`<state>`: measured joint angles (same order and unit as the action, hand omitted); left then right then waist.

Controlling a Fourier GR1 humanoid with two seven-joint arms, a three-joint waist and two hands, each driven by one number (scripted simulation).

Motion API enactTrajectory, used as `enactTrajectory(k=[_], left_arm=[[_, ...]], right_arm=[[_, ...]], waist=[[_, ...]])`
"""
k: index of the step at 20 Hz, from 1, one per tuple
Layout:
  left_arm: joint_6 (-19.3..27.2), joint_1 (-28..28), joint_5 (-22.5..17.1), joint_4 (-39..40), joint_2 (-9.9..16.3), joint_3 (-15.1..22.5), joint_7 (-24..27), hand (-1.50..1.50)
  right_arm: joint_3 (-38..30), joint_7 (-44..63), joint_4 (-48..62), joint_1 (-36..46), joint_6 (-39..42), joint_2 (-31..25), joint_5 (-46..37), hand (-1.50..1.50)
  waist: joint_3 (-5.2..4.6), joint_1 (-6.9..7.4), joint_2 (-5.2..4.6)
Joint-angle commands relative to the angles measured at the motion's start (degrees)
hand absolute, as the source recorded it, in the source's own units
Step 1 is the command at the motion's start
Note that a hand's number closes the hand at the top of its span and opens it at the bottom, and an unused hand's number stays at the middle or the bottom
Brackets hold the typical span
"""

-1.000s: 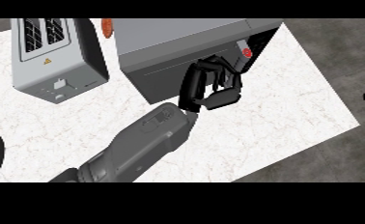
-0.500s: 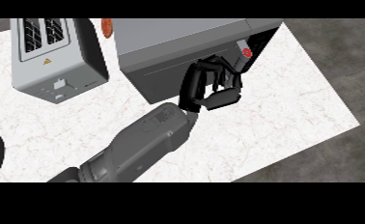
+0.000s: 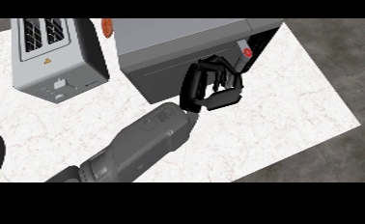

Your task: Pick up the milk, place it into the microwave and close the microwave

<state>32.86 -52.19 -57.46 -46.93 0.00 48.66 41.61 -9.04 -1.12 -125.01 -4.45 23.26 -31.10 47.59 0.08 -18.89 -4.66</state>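
Observation:
The grey microwave (image 3: 178, 35) stands at the back middle of the counter. Its dark front door (image 3: 160, 76) faces me and looks swung nearly against the body. A dark strip with a red button (image 3: 246, 52) shows at its right end. My left hand (image 3: 214, 85) is against the door's right part, fingers loosely bent and touching the door, holding nothing. Its grey forearm (image 3: 143, 141) comes in from the lower left. No milk shows anywhere. My right hand is out of view.
A silver toaster (image 3: 53, 56) lies at the back left, close to the microwave. An orange round thing (image 3: 107, 26) peeks out between them. The white marble counter (image 3: 285, 107) ends at the right and front right in a dark floor.

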Motion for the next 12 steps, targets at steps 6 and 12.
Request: enactTrajectory(k=[6,12], left_arm=[[-0.7,-4.5,-2.9,5.9,0.0,-2.1,-1.5,1.50],[-1.2,-4.4,-3.5,6.4,0.0,-1.2,-0.4,1.50]], right_arm=[[-0.4,1.1,0.1,0.3,0.6,-1.1,3.3,-1.50],[-1.6,1.3,0.5,1.1,2.1,-2.8,4.0,-1.50]], waist=[[0.00,-0.93,-0.65],[0.05,-0.87,-0.75]])
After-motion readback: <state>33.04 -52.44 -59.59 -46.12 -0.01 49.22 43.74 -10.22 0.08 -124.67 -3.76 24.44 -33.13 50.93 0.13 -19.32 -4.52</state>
